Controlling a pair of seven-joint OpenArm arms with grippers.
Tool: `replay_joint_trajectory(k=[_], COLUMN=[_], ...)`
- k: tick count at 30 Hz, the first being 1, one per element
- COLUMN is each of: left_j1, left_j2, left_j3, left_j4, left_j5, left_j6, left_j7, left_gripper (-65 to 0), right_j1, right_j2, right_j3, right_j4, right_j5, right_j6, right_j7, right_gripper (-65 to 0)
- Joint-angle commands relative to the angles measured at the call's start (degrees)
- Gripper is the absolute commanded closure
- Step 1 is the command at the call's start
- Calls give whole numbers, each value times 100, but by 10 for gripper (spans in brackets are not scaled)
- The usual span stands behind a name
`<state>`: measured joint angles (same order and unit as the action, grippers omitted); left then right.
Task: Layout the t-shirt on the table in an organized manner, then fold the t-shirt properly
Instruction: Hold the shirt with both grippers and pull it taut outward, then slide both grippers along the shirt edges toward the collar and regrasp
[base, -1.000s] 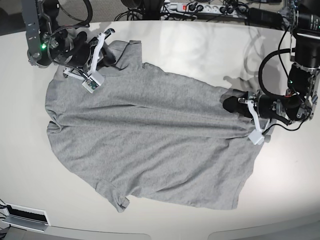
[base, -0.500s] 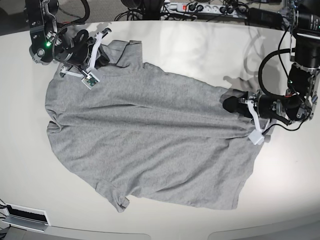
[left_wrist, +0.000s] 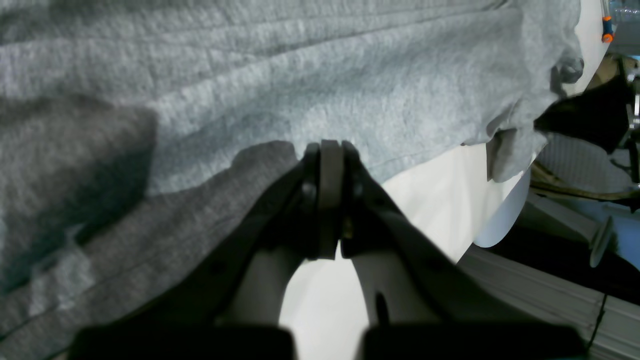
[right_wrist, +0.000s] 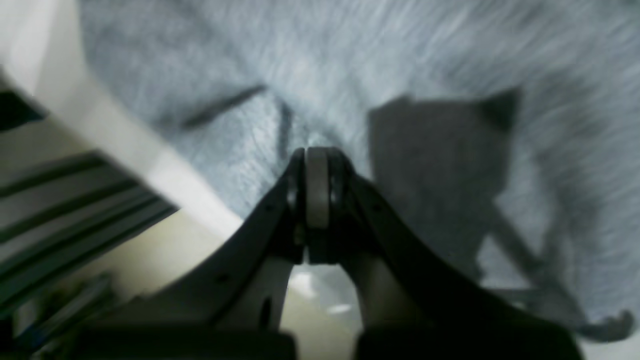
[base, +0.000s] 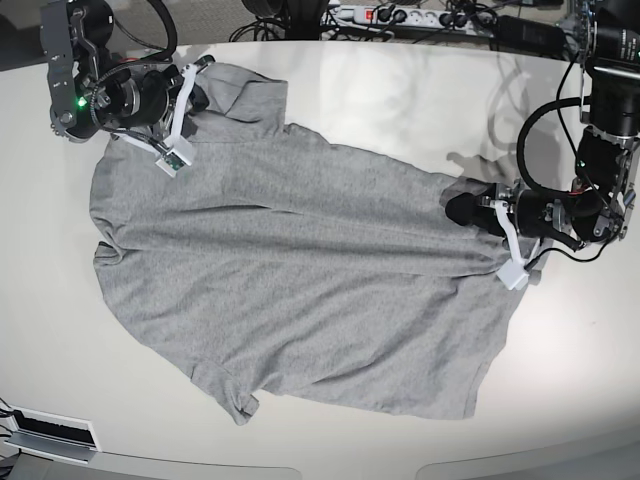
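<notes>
In the left wrist view, the left gripper was pressed together on a hem edge of the t-shirt, a thin fold of grey cloth pinched between its jaws. The grip took little fabric, so a hard tug would probably pull the hem free. Bare bench showed just beyond the hem, and past its curved edge lay grey ribbed equipment.

In the right wrist view, blurred throughout, the right gripper was also pressed together at the cloth of the t-shirt; whether fabric sat between the jaws I could not tell. The bench edge ran close by on the left, so the corner could be dragged over the rim.

In the base view, the t-shirt lay spread but skewed on the bench, one sleeve curled near the front. The right gripper was at the far corner and the left gripper at the hem. Uneven pulling could bunch the middle. A power strip and cables lay behind the bench.
</notes>
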<state>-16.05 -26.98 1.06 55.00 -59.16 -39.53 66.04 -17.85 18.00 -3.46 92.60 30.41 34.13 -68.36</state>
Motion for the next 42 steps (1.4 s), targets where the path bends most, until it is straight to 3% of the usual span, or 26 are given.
replay_joint_trajectory(k=[1, 10, 16, 19, 22, 25, 28, 31, 35, 42], left_j1=[-142, -142, -142, -142, -142, -142, -144, -164, -208, -173], left_j2=[-96, -96, -96, -96, -96, -96, -127, -232, -455, -527], left_j3=[-44, -44, -44, -44, -44, -44, -44, -44, -87, -664], left_j4=[87, 87, 87, 87, 87, 87, 87, 87, 87, 87], left_j5=[-138, -138, -140, -140, -138, -138, -144, -439, -1003, -1106], left_j6=[-47, -47, -47, -47, -47, -47, -47, -47, -47, -47], left_j7=[-39, -39, -39, -39, -20, 7, 4, 7, 11, 470], left_gripper=[0, 0, 0, 0, 0, 0, 0, 0, 0, 0], right_j1=[-59, -57, 4, 83, 173, 269, 293, 315, 341, 341], right_j2=[96, 741, 1152, 1274, 1373, 1416, 1405, 1401, 1373, 1213], right_j3=[2, 4, 4, 9, 31, 66, 61, 61, 61, 61], right_j4=[-9, -9, 20, 190, 463, 551, 549, 549, 542, 79], right_j5=[28, 1429, 2164, 2767, 3110, 2645, 1478, 323, -538, -516], right_j6=[0, 192, 205, 579, 587, 587, 587, 111, -509, -437], right_j7=[-374, -1161, -1164, -1164, -1164, -363, 826, 1574, 1893, 1897], right_gripper=[0, 0, 0, 0, 0, 0, 0, 0, 0, 0])
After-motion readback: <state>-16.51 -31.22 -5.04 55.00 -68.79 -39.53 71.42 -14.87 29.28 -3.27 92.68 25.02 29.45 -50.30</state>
